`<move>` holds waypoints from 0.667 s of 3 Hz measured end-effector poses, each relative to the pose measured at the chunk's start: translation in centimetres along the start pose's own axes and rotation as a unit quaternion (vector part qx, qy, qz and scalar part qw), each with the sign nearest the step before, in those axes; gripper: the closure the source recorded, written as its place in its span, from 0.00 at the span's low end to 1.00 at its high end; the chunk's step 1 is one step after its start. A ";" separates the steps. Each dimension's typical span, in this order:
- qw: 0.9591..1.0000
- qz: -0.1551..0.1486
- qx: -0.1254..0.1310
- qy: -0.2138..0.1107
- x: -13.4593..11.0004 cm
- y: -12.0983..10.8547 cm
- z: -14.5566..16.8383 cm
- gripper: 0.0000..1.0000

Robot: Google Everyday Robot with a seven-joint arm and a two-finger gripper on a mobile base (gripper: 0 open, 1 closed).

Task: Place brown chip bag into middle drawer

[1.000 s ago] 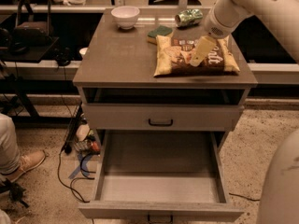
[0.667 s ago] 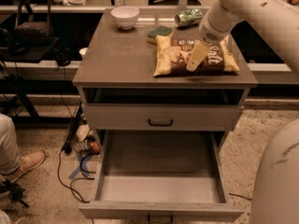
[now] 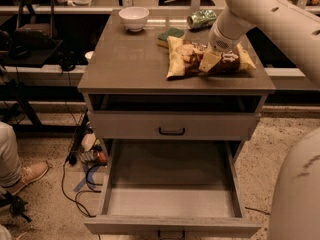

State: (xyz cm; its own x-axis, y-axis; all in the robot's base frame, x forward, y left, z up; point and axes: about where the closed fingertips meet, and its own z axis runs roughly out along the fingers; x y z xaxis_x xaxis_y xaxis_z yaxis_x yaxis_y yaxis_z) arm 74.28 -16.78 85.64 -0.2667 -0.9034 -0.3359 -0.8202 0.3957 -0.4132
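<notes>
The brown chip bag lies on the right half of the cabinet top, its pale yellow end toward the left. My gripper hangs from the white arm and is down on the middle of the bag, its pale fingers pressed against the bag's surface. The middle drawer is pulled fully open below, its deep grey tray bare inside, with a small black handle at the front edge.
A white bowl stands at the back left of the top. A green-and-yellow sponge and a tipped green can lie behind the bag. The upper drawer is closed. A person's leg and shoe and floor cables are at the left.
My gripper has come lower and slightly left onto the middle of the chip bag. The bag has crumpled slightly; the drawer has not moved.
</notes>
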 end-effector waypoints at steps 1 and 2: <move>1.000 0.009 0.010 -0.010 -0.2 0.5 -1.7 0.71; 0.998 0.012 0.037 -0.044 -0.7 2.2 -6.3 1.00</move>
State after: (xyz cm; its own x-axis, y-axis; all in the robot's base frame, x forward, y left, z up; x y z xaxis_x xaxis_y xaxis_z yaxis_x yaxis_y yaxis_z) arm 69.49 -16.29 90.34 -0.2372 -0.8769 -0.4181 -0.7733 0.4310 -0.4651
